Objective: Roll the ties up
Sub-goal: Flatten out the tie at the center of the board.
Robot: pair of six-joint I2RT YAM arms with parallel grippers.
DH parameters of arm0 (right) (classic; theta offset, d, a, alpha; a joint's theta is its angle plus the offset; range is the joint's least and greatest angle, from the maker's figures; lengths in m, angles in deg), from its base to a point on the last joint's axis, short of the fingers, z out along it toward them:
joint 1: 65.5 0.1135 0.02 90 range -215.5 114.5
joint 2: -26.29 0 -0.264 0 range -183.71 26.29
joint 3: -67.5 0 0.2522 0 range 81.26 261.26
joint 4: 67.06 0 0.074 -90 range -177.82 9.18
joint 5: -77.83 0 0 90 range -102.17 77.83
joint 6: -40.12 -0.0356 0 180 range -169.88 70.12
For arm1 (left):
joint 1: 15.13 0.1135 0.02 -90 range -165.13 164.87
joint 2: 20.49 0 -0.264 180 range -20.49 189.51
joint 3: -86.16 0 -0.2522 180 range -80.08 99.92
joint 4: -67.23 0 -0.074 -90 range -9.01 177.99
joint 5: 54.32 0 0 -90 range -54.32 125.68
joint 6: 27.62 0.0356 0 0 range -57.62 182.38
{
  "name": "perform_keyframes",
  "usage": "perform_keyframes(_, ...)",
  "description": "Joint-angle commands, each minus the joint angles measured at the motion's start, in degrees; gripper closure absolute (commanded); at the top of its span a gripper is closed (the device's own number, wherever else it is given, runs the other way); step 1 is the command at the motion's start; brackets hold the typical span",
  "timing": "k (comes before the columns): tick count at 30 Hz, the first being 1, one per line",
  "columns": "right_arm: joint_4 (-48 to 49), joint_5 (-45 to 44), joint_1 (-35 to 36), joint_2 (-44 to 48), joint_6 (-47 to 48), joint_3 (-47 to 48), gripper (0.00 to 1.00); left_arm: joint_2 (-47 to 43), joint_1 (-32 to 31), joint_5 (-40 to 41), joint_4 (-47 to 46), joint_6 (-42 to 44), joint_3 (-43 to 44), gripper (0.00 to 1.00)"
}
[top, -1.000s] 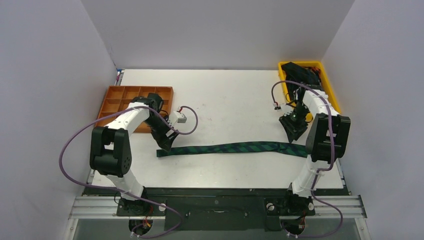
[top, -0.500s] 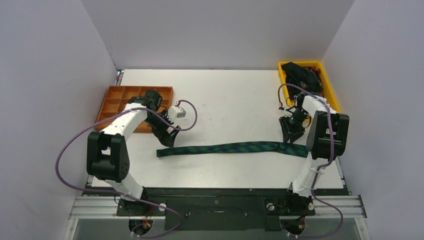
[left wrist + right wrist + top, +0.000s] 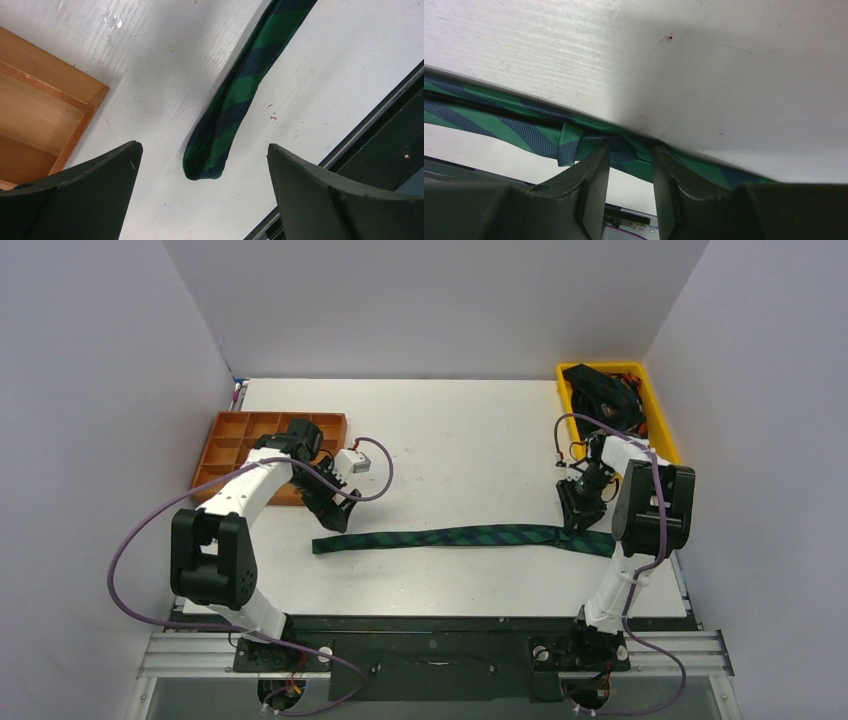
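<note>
We see the tie (image 3: 460,536) stretched flat across the near part of the table (image 3: 450,430). Its narrow end lies at the left, close to the wooden tray (image 3: 240,435), and its wider part runs under the right arm. The left claw (image 3: 202,150) hangs just above the narrow end with its jaws spread wide, touching nothing. The right claw (image 3: 630,155) is still part open at a small bunched fold of the cloth near the wide end. We judge the tie to be light, limp and rather slick. It has no stiffness of its own, so it will wrinkle wherever it is squeezed, as the puckered fold at the right shows, and it is likely to slide on the smooth table rather than curl. We would take hold at the very tip of the narrow end, pinching across its full width so the first turn starts square. Meanwhile the right claw can keep the length lightly taut. Too hard a pull there could drag the whole strip sideways.
</note>
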Motion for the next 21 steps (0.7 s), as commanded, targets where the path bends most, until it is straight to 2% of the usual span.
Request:
perform_keyframes(1, -0.6, 1.6, 0.3, 4.5, -0.9, -1.1, 0.67, -2.5, 0.3, 0.4, -1.9, -0.2, -0.1, 0.04)
perform_keyframes(10, -0.6, 1.4, 0.4, 5.4, -1.6, -2.9, 0.67, -2.0, 0.2, 0.2, -2.0, -0.6, 0.7, 0.03)
perform_keyframes(18, 3.6, 0.2, 1.2, 3.1, -3.2, -4.7, 0.67, -1.7, 0.2, 0.6, -1.8, -0.5, 1.5, 0.03)
perform_keyframes(20, 4.3, -0.2, 1.1, 2.7, -3.3, -4.9, 0.71, -1.7, 0.3, 0.7, -1.6, -0.6, 1.5, 0.03)
perform_keyframes(21, 4.4, -0.5, 1.2, 2.7, -3.2, -4.8, 0.77, -1.7, 0.3, 0.8, -1.6, -0.6, 1.5, 0.03)
